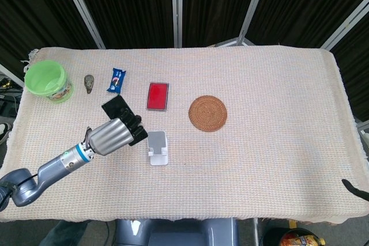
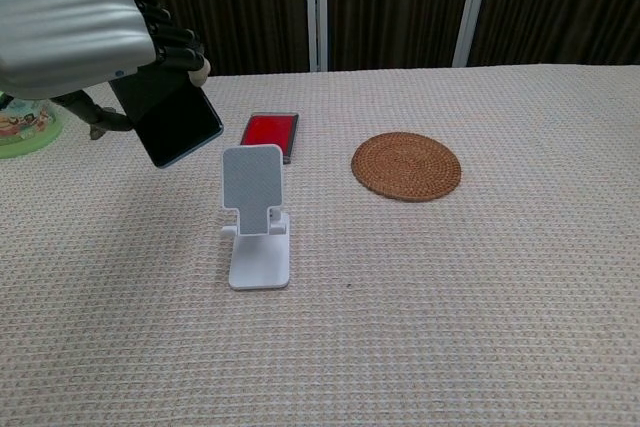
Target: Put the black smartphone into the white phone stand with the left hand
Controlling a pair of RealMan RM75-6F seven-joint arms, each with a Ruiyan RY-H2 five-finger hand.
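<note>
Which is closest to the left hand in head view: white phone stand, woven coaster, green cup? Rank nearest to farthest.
Measured from the left hand in head view:
1. White phone stand, just to its right, beside the fingers.
2. Green cup, up and left at the table's far-left corner.
3. Woven coaster, right of it, past the stand.

left hand (image 1: 112,135): ribbed silver back | black fingers | wrist band seemingly blue

My table (image 1: 277,159), covered in beige woven cloth, carries: green tub (image 1: 47,80) far left, small grey object (image 1: 89,83), blue snack packet (image 1: 116,80), red case (image 1: 157,96), wicker coaster (image 1: 207,113), white phone stand (image 1: 156,147) nearer centre-left.
</note>
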